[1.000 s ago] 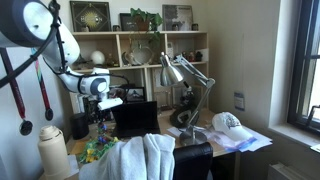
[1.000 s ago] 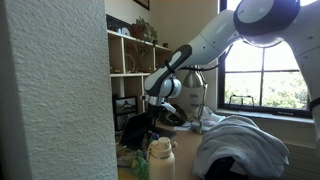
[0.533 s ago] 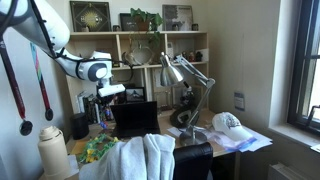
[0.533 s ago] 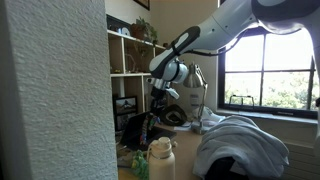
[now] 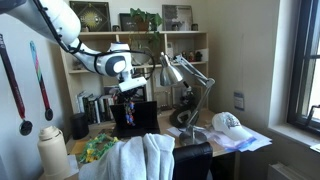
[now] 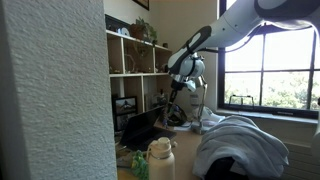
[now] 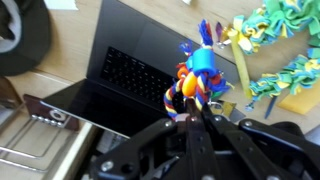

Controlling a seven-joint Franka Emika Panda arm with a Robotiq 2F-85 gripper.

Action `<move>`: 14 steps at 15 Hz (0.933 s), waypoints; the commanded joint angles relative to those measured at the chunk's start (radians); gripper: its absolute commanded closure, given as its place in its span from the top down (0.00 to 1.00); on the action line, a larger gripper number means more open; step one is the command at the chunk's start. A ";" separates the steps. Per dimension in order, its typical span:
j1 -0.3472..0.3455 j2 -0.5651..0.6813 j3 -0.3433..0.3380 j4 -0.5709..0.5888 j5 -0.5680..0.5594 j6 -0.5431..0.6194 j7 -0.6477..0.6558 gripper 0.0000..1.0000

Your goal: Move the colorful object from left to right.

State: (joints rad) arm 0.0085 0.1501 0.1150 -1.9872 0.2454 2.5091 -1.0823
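My gripper (image 7: 194,113) is shut on a colorful rope toy (image 7: 196,78) with blue, orange, red and yellow strands. In the wrist view the toy hangs over the open black laptop (image 7: 120,80). In both exterior views the gripper (image 5: 128,100) (image 6: 177,92) holds the toy in the air above the laptop (image 5: 135,118) (image 6: 140,128). The toy itself is small and dim in the exterior views.
A green and yellow knotted rope pile (image 7: 283,40) (image 5: 98,148) lies on the desk beside the laptop. A silver desk lamp (image 5: 180,72), a cap (image 5: 227,122), a white cloth on a chair (image 5: 145,155) and a bottle (image 5: 55,150) stand around. Shelves (image 5: 140,50) stand behind.
The arm has lifted the colorful toy up from the desk's left side and carried it rightward, over the laptop. The gripper stays shut on it.
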 commanded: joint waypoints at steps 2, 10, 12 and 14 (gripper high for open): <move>-0.026 0.043 -0.072 -0.005 -0.124 0.125 0.130 0.02; -0.039 0.146 -0.163 0.003 -0.387 0.249 0.438 0.02; -0.039 0.167 -0.182 0.005 -0.450 0.254 0.515 0.02; -0.042 0.186 -0.197 0.008 -0.501 0.254 0.584 0.02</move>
State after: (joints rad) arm -0.0320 0.3163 -0.0620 -1.9862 -0.1852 2.7432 -0.5945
